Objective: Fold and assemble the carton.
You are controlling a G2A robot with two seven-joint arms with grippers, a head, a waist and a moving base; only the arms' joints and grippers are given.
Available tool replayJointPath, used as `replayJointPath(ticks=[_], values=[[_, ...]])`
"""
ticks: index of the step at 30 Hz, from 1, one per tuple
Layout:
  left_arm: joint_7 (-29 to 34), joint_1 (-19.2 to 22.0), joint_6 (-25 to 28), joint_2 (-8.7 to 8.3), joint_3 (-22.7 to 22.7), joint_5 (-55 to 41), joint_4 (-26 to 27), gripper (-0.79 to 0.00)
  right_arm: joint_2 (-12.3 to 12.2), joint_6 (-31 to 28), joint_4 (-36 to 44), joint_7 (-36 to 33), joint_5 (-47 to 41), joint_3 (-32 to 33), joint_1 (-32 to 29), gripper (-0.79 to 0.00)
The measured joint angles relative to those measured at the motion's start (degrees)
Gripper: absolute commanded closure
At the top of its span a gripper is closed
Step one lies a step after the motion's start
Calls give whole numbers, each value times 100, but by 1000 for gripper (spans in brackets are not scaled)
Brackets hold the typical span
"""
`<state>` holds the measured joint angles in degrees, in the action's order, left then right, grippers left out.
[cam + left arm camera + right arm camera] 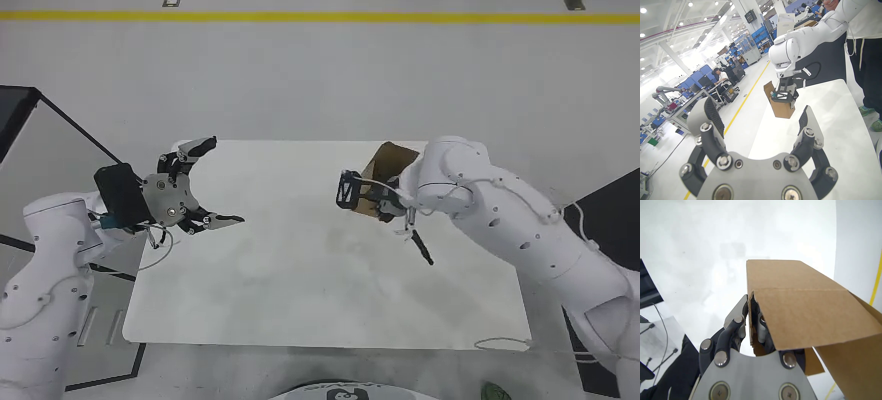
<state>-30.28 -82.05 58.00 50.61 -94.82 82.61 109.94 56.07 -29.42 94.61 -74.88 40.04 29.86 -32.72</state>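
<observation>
Two hands are over one white desk [320,290]. The left hand [213,183] hangs above the desk's edge with its jaws spread wide and nothing between them. Straight out ahead of those jaws, well apart across the desk, is the right hand [785,97], and in it the carton [783,110].

The right hand is closed tight on one wall of the carton. One jaw lies against the outside of that wall and the other sits inside the box, so the raw cardboard edge runs between them. From this grip the carton reaches on past the jaws as a plain brown tube, opened out square. A broad flap [810,317] is creased off the tube and bends back toward the wrist, covering the inner jaw and part of the palm plate. The end of the carton farthest from the left hand is open, with a loose panel sticking up above the right hand.

The carton hangs below the right hand, over the desk. Whether its lower end touches the desk I cannot tell
</observation>
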Motion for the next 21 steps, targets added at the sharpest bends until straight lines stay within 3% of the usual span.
replayJointPath(ticks=[7, 16, 21], values=[[0, 0, 0, 0, 0, 0, 0, -785, 209, -359, -713, 360, -168, -1237, 906, 0], [0, 0, 0, 0, 0, 0, 0, -785, 211, -350, -720, 362, -135, -1236, 880, 0], [0, 0, 0, 0, 0, 0, 0, -785, 342, -413, -779, 419, 388, -1556, 687, 0]])
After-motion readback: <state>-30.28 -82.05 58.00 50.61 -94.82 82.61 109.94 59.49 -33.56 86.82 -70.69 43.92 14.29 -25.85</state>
